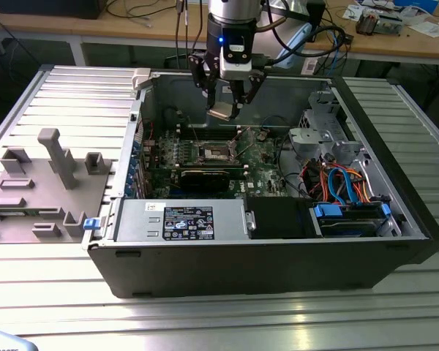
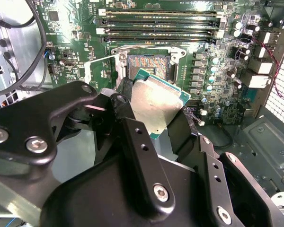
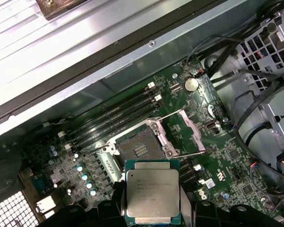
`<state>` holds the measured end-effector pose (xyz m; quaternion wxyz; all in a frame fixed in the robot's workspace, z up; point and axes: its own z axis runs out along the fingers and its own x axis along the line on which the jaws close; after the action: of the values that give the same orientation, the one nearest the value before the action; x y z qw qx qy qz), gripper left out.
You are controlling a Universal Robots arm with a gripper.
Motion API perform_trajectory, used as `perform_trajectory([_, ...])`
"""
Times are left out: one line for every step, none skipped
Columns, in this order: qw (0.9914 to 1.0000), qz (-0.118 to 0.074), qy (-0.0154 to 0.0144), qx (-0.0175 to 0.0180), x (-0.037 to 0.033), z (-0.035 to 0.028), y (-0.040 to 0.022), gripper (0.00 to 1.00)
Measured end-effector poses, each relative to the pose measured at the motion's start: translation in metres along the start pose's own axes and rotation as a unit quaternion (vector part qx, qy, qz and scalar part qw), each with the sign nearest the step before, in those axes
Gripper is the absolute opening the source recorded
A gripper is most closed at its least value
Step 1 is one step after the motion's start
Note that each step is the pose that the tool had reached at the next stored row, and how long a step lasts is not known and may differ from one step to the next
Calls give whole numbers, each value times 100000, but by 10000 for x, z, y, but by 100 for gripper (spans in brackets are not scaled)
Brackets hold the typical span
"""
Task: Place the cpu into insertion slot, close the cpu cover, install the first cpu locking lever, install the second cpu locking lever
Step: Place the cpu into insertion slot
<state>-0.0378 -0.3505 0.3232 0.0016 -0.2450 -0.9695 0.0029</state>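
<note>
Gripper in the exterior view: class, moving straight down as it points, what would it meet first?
Probably the open socket, touched first by the chip the gripper holds; exact alignment is unclear.

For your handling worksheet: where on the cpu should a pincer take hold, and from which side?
Grip two opposite thin edges, approaching from its metal-topped side. The cpu is a flat thin square; the pincer shut on it that way leaves both faces free above the insertion slot.
</note>
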Motion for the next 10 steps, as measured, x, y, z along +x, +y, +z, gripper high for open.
perform_trajectory([100000,30,-2,-1,0,1,0,55])
perform_trajectory([100000,58,-1,-1,0,2,0,55])
perform_trajectory([100000,84,-2,-1,0,4,0,55])
perform_trajectory([100000,105,-1,-3,0,4,0,55])
perform_trajectory([100000,136,-2,-3,0,6,0,55])
perform_trajectory([100000,162,1,-2,0,7,0,55])
perform_trajectory([100000,183,-1,-5,0,8,0,55])
perform_trajectory([99999,483,0,1,0,28,0,55])
perform_trajectory([99997,827,4,-2,0,51,0,55])
perform_trajectory([99996,843,3,-1,0,52,0,55])
